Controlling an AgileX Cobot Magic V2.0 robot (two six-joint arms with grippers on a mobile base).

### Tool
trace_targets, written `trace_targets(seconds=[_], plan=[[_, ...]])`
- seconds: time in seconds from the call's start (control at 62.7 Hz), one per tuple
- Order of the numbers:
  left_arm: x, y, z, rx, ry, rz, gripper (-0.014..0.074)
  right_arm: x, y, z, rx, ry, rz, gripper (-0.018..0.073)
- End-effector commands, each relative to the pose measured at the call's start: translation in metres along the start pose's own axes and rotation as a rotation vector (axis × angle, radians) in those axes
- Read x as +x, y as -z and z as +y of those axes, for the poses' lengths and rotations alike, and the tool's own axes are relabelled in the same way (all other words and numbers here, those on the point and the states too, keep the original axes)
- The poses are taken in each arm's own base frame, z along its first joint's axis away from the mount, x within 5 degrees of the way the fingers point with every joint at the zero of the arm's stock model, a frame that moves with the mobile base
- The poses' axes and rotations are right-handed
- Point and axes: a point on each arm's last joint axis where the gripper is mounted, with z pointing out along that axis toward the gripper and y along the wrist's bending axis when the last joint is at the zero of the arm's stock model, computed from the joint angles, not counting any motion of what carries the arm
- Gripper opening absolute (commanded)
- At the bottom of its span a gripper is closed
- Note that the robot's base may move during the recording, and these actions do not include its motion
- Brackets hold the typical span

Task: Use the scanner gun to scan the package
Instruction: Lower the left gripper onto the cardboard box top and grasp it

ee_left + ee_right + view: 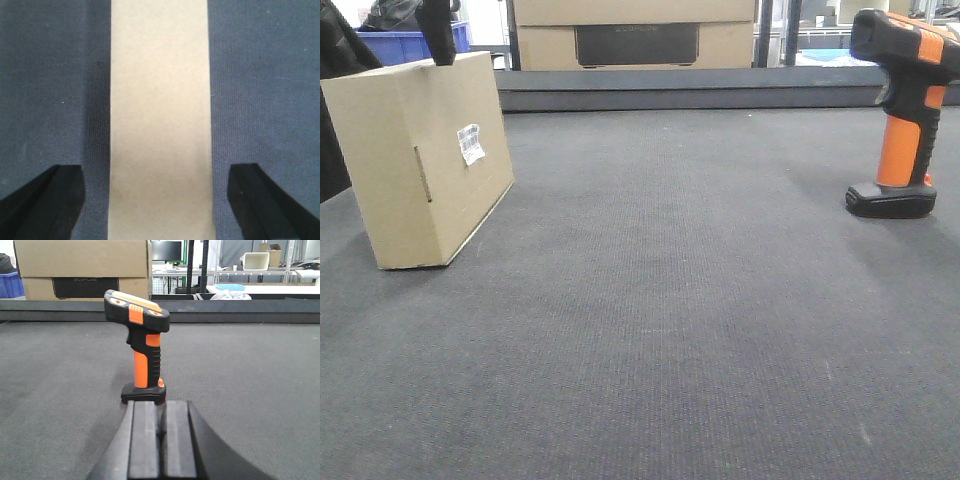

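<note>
Surface: dark grey carpet-like surface (670,320), with a low dark ledge along its far edge.
Background: large cardboard boxes (635,35) with a dark panel stand behind the ledge; a blue bin (410,42) is at far left.
Package: the package (425,160) stands on a narrow edge at the left of the surface, its broad face bearing a small white barcode label (470,143).
Left claw: the left claw (156,172) is above the package's top edge and spread wide. One finger is on each side, grey surface shows in both gaps, and it grips nothing.
Scanner gun: the scanner gun (905,120) stands upright on its flat black base at far right – well apart from the package.
Right claw: the right claw (160,440) is low, well short of the scanner's base. Its fingers are drawn together and hold nothing.
</note>
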Motion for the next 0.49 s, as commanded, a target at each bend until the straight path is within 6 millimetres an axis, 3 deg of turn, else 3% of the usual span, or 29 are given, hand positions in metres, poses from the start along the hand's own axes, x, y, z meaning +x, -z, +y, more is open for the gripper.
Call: trace_targets(seconds=[0.0,0.351,0.478], plan=[[-0.002,-0.003,-0.002,0.000,0.005,-0.004,0.0477,-0.002,0.000,0.000,0.002,-0.002,-0.018,-0.0162],[0.003,-0.027,-0.009,0.021,0.028,0.091,0.0470,-0.002,0.000,0.000,0.002,-0.002,-0.018,-0.0162],[0.003,-0.027,-0.008,0.018,0.027,0.090,0.0343,-0.002,0.000,0.000,0.002,-0.002,-0.018,-0.0162]])
